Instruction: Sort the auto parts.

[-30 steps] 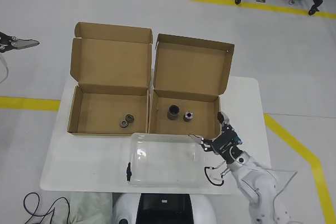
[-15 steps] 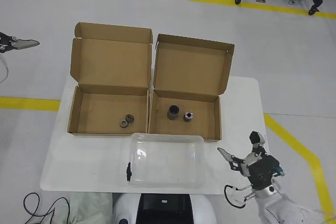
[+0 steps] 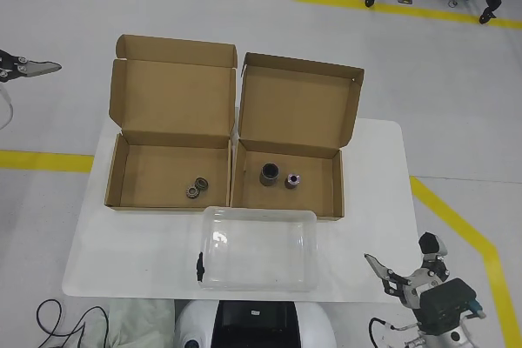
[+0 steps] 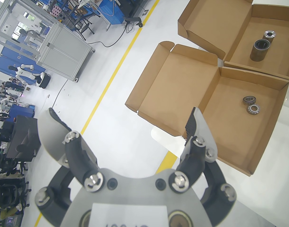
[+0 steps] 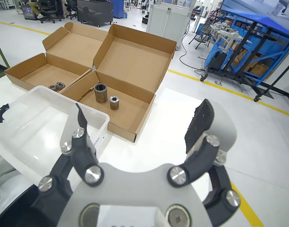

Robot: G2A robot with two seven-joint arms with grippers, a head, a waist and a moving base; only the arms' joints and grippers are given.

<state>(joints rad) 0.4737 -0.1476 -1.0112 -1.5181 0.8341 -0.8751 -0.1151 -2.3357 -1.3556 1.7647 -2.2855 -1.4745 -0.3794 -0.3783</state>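
In right box (image 3: 317, 197), two metal cylinders (image 3: 269, 174).

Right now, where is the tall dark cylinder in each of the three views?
Top view: tall dark cylinder in the right box, left of the small silver cylinder.
Left wrist view: tall dark cylinder, same box, beside that cylinder.
Right wrist view: tall dark cylinder, same box.
Shared landmark: the small silver cylinder.

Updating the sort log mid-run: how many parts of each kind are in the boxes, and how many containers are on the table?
Ring bearings: 2
Cylindrical bushings: 2
Cardboard boxes: 2
Clear bin: 1
Total: 7
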